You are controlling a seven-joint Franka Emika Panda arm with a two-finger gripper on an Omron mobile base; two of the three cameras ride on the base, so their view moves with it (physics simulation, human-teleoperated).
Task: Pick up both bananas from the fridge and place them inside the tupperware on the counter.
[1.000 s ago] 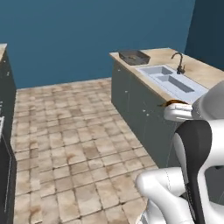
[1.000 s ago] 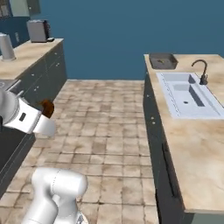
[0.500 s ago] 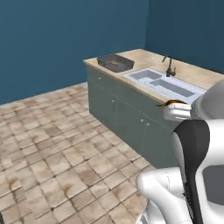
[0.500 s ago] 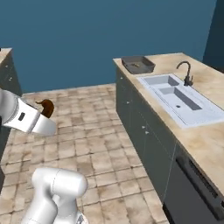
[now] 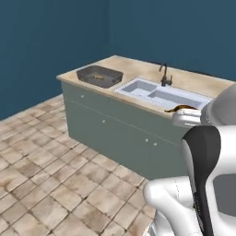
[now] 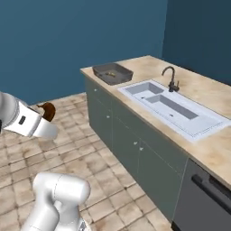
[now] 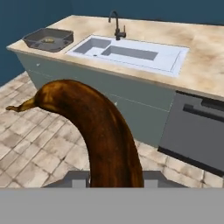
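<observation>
**Banana in the grip, counter ahead**

Hand view gives me the clearest read: a banana [image 7: 100, 135], mostly dark brown with a yellow-orange stem end, rises from between the fingers and curves up and to the left. I read the gripper [image 7: 116, 181] as clenched on it, the fruit wedged at the base of the picture. Behind the banana I see the counter [image 7: 205, 61], beige marbled stone on a grey-green cabinet base. The tupperware [image 7: 48, 39] sits at the counter's far left corner, dark grey and shallow, and I can make out something small and yellowish lying inside it; I cannot tell what it is. A pale inset sink [image 7: 131, 52] with a dark tap [image 7: 116, 24] lies just beside the tupperware, toward the middle of the counter. A dark dishwasher front [image 7: 197, 131] is set into the cabinet base at the right.

From the left base view, the banana [image 5: 180, 109] shows as a thin brown-orange sliver above the white arm, with the tupperware [image 5: 99, 76] at the counter's [image 5: 138, 69] near left end. In the right base view, the fruit's dark tip [image 6: 46, 110] pokes out past the arm over the tiled floor [image 6: 90, 149], well apart from the tupperware [image 6: 113, 73].
</observation>
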